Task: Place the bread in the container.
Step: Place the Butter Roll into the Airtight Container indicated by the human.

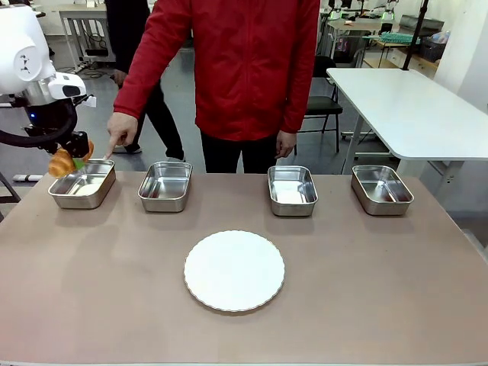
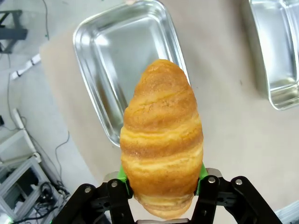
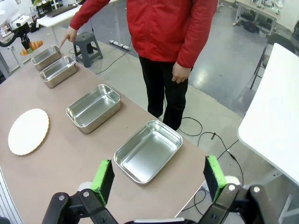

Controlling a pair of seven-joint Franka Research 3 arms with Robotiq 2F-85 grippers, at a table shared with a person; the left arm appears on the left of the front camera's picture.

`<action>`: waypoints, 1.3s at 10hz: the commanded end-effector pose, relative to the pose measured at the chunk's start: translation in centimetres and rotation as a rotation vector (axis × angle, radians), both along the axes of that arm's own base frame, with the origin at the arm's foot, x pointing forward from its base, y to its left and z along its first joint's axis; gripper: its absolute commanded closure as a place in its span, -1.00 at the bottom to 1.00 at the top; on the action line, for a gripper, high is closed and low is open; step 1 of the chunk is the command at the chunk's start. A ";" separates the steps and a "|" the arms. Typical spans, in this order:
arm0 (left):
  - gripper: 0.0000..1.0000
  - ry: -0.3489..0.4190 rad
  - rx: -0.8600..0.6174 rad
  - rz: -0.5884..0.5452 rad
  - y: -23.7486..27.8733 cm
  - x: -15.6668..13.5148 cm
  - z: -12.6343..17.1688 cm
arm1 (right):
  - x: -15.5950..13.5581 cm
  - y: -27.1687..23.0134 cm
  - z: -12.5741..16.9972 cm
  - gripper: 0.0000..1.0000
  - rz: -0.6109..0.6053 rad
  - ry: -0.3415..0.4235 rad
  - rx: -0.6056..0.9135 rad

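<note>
Two green pads (image 2: 122, 173) of the left gripper (image 2: 161, 186) are clamped on the bread (image 2: 161, 140), a golden-brown ridged roll held by its lower end and pointing away from the wrist. In the front view the left gripper (image 1: 76, 156) holds the bread (image 1: 61, 162) in the air just above the far left part of the container (image 1: 82, 185), the leftmost steel pan on the table (image 1: 381, 290); from the left wrist, the container (image 2: 117, 60) lies directly beneath the roll. The person's hand (image 1: 120, 128) points a finger down at that pan's far rim. The right gripper (image 3: 159, 179) hangs with its jaws wide apart and nothing between them, back from the rightmost pan (image 3: 147, 150). Two more pans (image 1: 165, 185) (image 1: 292, 190) and a round white plate (image 1: 234, 271) sit between. No legible writing shows anywhere.
</note>
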State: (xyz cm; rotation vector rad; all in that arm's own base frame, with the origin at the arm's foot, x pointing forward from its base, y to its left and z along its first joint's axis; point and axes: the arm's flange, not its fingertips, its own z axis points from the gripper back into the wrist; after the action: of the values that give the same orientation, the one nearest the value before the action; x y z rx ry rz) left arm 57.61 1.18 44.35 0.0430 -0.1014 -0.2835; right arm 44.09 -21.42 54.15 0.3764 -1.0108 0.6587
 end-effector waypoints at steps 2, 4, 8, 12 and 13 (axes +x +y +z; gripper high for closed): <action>-0.10 0.000 0.000 0.000 0.0 0.0 0.0 | -0.1 0.0 0.1 -1.00 0.001 -0.008 0.001; -0.10 0.027 -0.004 0.018 -0.2 1.8 -1.7 | -0.1 0.0 0.1 -1.00 0.001 -0.008 0.001; -0.10 0.006 -0.021 0.046 0.4 3.6 -4.9 | -0.1 0.0 0.1 -1.00 0.001 -0.008 0.001; -0.10 -0.008 -0.053 0.069 1.7 6.0 -6.5 | -0.1 0.0 0.1 -1.00 0.001 -0.008 0.001; -0.10 -0.002 -0.063 0.067 1.9 6.4 -6.9 | -0.1 0.0 0.1 -1.00 0.001 -0.008 0.001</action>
State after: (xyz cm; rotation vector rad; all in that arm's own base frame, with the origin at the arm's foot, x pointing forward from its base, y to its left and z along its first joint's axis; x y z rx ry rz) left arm 63.23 2.89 37.32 0.0136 -0.1025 -0.2172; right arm 44.07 -21.44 54.17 0.3759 -1.0111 0.6584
